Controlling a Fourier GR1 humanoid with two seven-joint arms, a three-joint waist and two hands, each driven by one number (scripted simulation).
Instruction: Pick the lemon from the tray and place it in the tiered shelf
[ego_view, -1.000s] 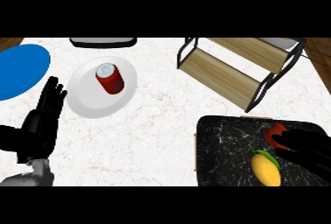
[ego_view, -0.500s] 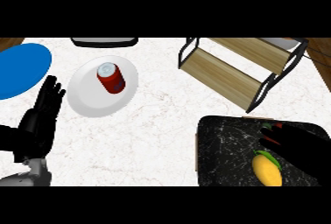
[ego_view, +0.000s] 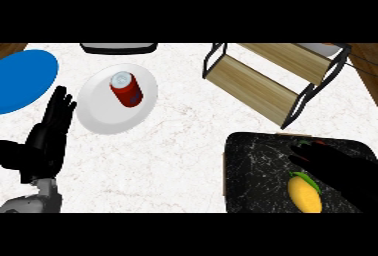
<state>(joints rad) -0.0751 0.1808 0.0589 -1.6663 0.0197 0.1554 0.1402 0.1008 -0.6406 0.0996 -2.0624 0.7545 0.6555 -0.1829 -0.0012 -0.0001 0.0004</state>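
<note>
matte black left hand (ego_view: 46, 142) on a grey forearm (ego_view: 33, 200), black right hand (ego_view: 336, 167) with slim fingers

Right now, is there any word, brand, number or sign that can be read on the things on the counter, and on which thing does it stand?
None can be read.
Red can on the white plate: no legible label.
Dark tray, lemon, shelf, blue plate: no text.

The white marble table (ego_view: 184, 150) is evenly and brightly lit, with only faint shadows cast and no glare seen.
</note>
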